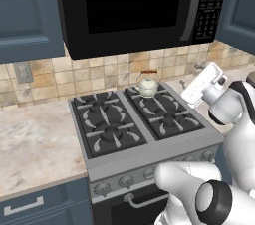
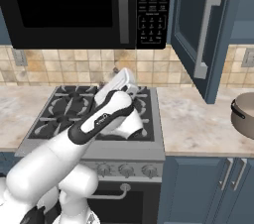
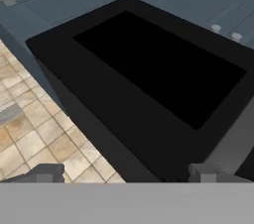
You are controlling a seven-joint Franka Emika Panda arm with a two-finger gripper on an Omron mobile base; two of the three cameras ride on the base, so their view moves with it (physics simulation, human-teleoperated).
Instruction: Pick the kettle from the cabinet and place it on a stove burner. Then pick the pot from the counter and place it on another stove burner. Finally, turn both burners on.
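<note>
So the kettle (image 1: 148, 87) is sitting upright on the back right burner (image 1: 151, 95) of the stove (image 1: 104, 157), wire handle arched over it, right up against the tiled wall. The arm is off to the right of it in the left base view, with the gripper (image 1: 198, 85) raised above the stove's right edge and tilted up toward the microwave (image 1: 134, 5). The kettle is to the left of the hand and lower, clearly apart from it, nothing touching.

In the hand view the two fingertips (image 3: 48, 172) stand wide apart at the bottom, with nothing between them, just the microwave's dark door and a bit of tile behind. So the hand is spread and empty.

The pot (image 2: 244, 114) is on the counter (image 2: 198, 124) well off to the right in the right base view, partly cut off by the edge, so I can't really tell much about it beyond its rim and one black handle. The cabinet (image 2: 198, 29) door hangs open above the counter, between the microwave and the pot.
</note>
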